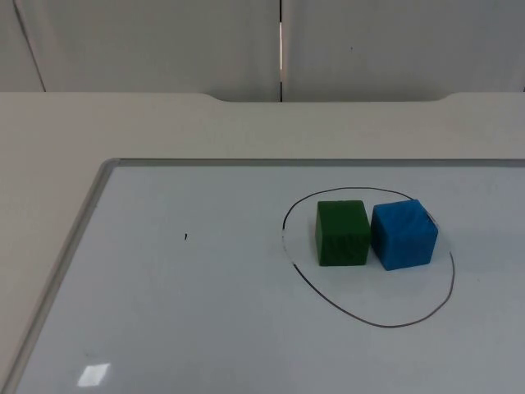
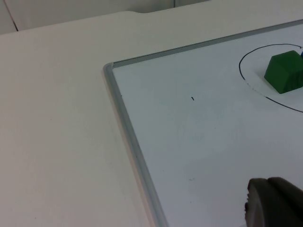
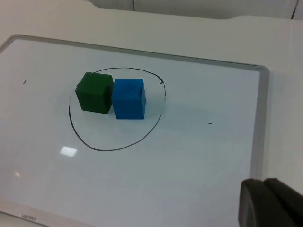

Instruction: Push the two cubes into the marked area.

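Observation:
A green cube (image 1: pixel 342 233) and a blue cube (image 1: pixel 404 235) stand side by side, touching, inside a hand-drawn black outline (image 1: pixel 369 320) on the whiteboard. The green one is on the left. The right wrist view shows the green cube (image 3: pixel 95 92) and blue cube (image 3: pixel 129 98) within the outline (image 3: pixel 109 149), well away from my right gripper (image 3: pixel 270 204). My left gripper (image 2: pixel 274 203) hangs over the board's left part, far from the green cube (image 2: pixel 282 72). Nothing is held in either gripper that I can see.
The whiteboard's grey frame (image 1: pixel 74 246) runs along its left and far edges, on a white table top (image 1: pixel 123 123). A grey partition wall (image 1: pixel 164 41) closes the back. A small black mark (image 1: pixel 185 237) sits on the board left of the outline.

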